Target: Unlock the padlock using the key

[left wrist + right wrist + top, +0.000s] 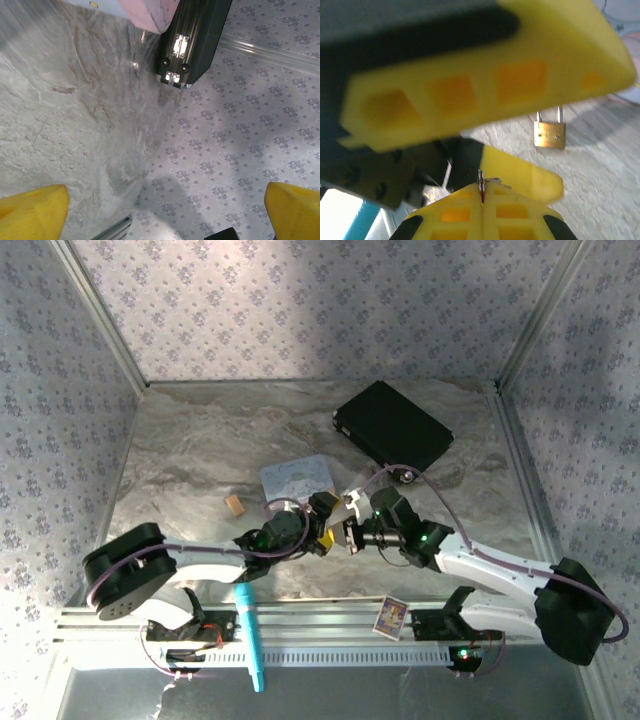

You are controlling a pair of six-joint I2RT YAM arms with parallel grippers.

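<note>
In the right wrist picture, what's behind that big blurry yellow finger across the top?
The padlock: its brass body and two shackle legs show below the yellow finger. The shackle's top is covered.

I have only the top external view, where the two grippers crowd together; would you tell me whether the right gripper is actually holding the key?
Observer: Yes, in the right wrist view the right gripper is shut on the key, a thin silvery sliver.
Operator: Thank you. And where is the padlock?
Observer: The padlock rests on the table beyond the key, apart from it, with nothing gripping it.
Operator: Is the left gripper holding anything?
Observer: No, the left wrist view shows the left gripper wide open and empty.
</note>
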